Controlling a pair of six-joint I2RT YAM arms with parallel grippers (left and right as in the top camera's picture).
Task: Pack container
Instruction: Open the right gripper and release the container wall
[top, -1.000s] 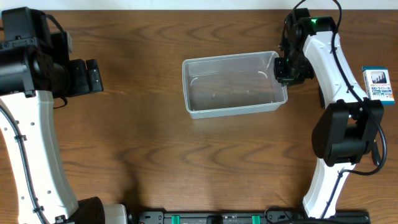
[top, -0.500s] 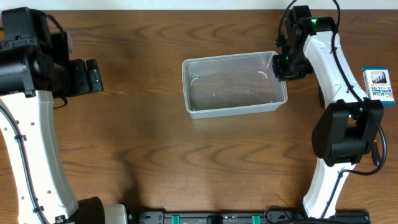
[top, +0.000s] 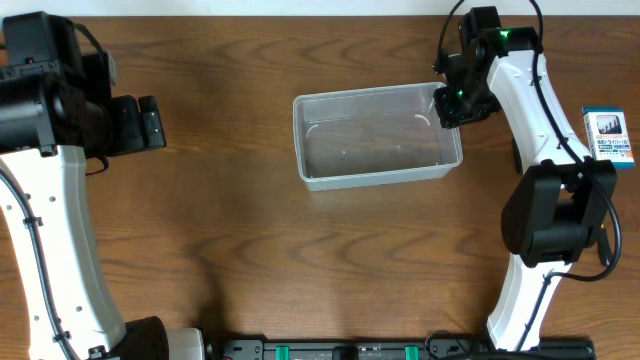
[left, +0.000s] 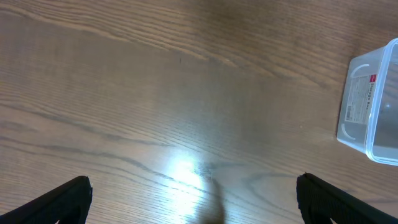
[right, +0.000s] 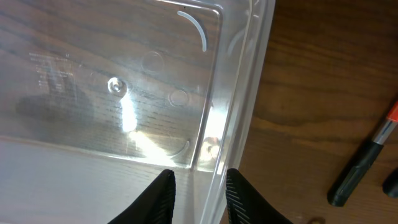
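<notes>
The container (top: 375, 135) is a clear, empty plastic bin on the wooden table, a little right of centre. My right gripper (top: 450, 106) sits at its right end, near the far corner. In the right wrist view the gripper (right: 199, 196) straddles the container's wall (right: 233, 124), one finger inside and one outside, the jaws drawn in close on the rim. My left gripper (top: 150, 122) hovers far to the left over bare wood. It stands wide open (left: 199, 205) with nothing between its fingers, and the container's corner (left: 373, 106) shows at the right edge of its view.
A small blue box (top: 608, 136) lies at the table's right edge, behind the right arm. A black marker with an orange part (right: 364, 165) lies on the wood just outside the container's right wall.
My right gripper has shifted a little toward the far edge and leftward along the container's right wall. The container and the left arm have stayed put.
</notes>
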